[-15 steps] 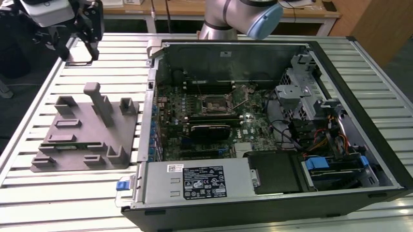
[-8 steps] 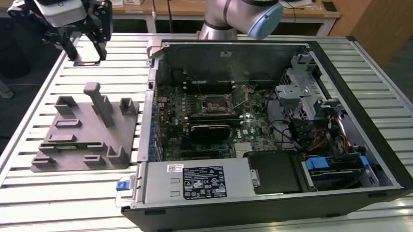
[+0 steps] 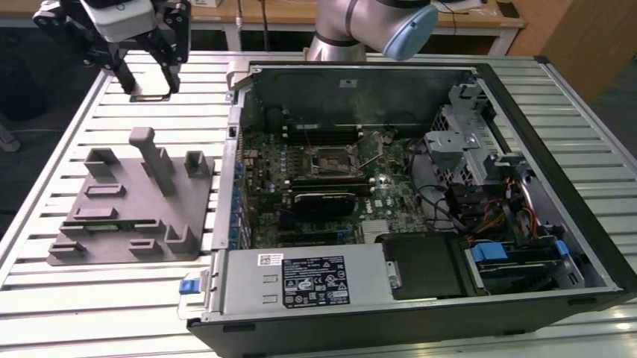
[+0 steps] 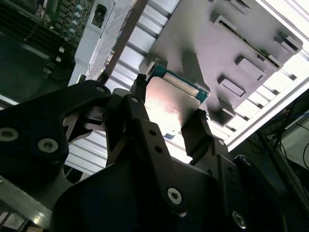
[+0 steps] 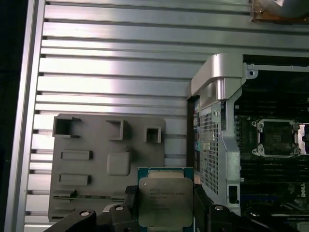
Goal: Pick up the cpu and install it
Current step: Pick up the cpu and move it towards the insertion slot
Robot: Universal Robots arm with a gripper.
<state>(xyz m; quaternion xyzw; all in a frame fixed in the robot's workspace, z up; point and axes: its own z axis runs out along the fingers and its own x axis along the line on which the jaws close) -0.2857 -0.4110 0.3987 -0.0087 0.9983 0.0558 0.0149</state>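
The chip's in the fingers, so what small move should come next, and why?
Probably carry it across toward the computer case: the gripper holds the cpu near the grey fixture, outside the case, while the open socket sits inside it.

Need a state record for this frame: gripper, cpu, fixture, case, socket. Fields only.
gripper: shut on the cpu
cpu: gripped by two opposite edges, silver top towards the first wrist camera
location: above the slatted table, by the edge of the grey fixture, outside the computer case
fixture: flat on the table, at the exterior view's left of the case
case: lying open, motherboard exposed
socket: on the motherboard, cpu not yet in it
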